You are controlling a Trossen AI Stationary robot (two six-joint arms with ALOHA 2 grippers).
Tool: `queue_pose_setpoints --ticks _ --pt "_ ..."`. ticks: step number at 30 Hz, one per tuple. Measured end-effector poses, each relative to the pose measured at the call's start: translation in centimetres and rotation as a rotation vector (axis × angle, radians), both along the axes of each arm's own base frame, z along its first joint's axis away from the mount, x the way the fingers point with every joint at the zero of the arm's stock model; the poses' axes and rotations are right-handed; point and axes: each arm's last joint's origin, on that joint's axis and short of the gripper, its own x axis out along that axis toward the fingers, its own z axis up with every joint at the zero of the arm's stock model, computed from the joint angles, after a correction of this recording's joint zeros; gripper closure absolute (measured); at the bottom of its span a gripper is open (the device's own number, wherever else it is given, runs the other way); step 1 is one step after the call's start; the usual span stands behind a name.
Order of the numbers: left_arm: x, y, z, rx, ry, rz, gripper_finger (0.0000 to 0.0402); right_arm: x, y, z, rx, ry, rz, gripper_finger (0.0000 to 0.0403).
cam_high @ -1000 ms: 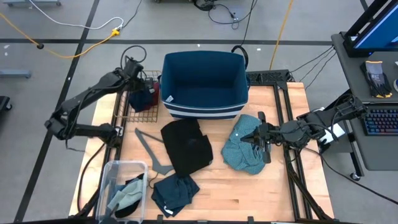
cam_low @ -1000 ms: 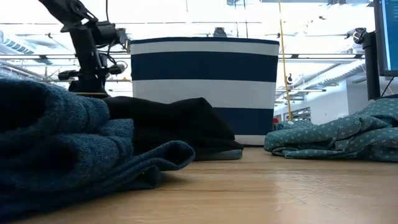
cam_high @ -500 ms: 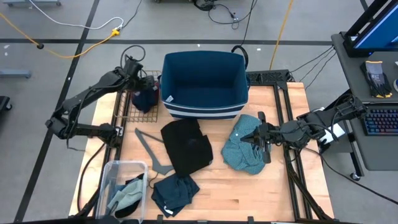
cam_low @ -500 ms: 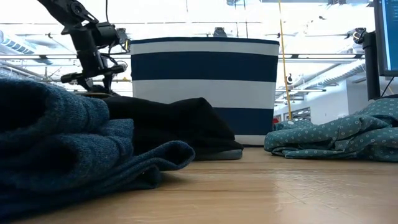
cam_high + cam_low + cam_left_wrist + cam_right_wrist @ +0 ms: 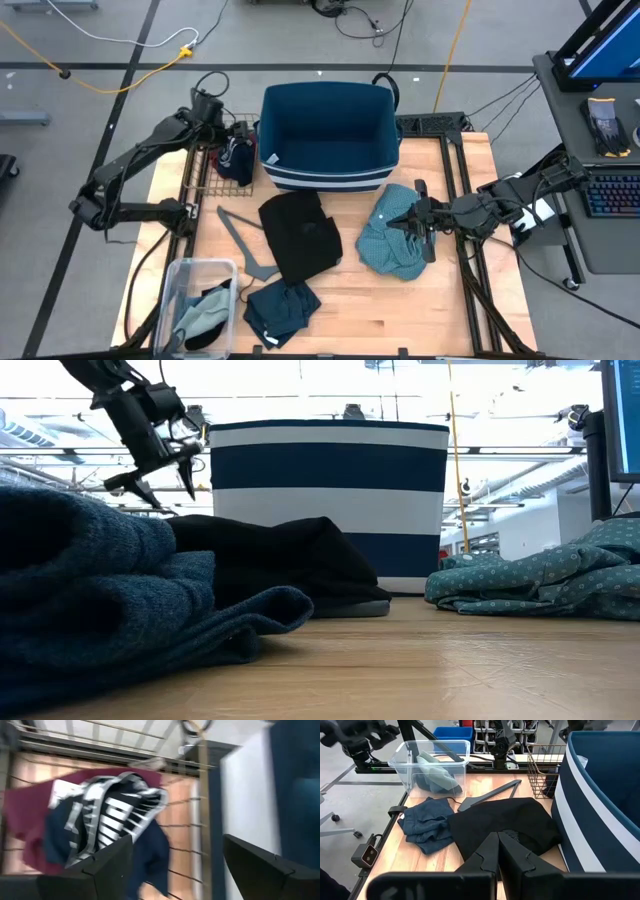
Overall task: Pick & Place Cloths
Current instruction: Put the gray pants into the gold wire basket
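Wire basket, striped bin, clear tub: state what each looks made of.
Wire basket: thin metal rods, seemingly coppery, open grid. Striped bin: probably stiff woven fabric, matte navy and white bands. Clear tub: transparent, glossy plastic; the cloth inside shows through its walls.

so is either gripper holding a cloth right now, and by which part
No. The left gripper is open above the navy and white garment in the wire basket. The right gripper is shut with nothing between its fingers.

navy cloth [image 5: 115, 825] white print, on maroon cloth [image 5: 25, 815]; black cloth [image 5: 300, 235]; teal dotted cloth [image 5: 395, 240]; navy-white striped bin [image 5: 325, 175].
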Motion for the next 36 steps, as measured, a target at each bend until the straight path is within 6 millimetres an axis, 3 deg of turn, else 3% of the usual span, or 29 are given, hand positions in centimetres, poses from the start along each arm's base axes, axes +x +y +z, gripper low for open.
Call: queue_pose_setpoints --ticks 4,8,17,24,36 --pt "-0.4 -1.3 1.4 0.017 -0.104 -0.057 0.0097 0.0 0.0 0.0 0.000 0.000 0.000 0.0403" --pt "-0.8 -3.1 3.0 0.072 -0.174 -0.108 0.0133 0.0 0.0 0.0 0.000 0.000 0.000 0.0403" --pt "-1.9 -7.4 5.9 0.194 -0.309 -0.219 0.0278 0.0 0.0 0.0 0.001 0.000 0.002 0.0403" --pt "-1.7 -9.9 7.4 0.286 -0.410 -0.358 0.0388 0.0 0.0 0.0 0.001 0.000 0.002 0.0403" --pt "1.3 -14.2 11.6 0.663 -0.736 -0.872 0.0399 0.0 0.0 0.0 0.001 0.000 0.003 0.0403"
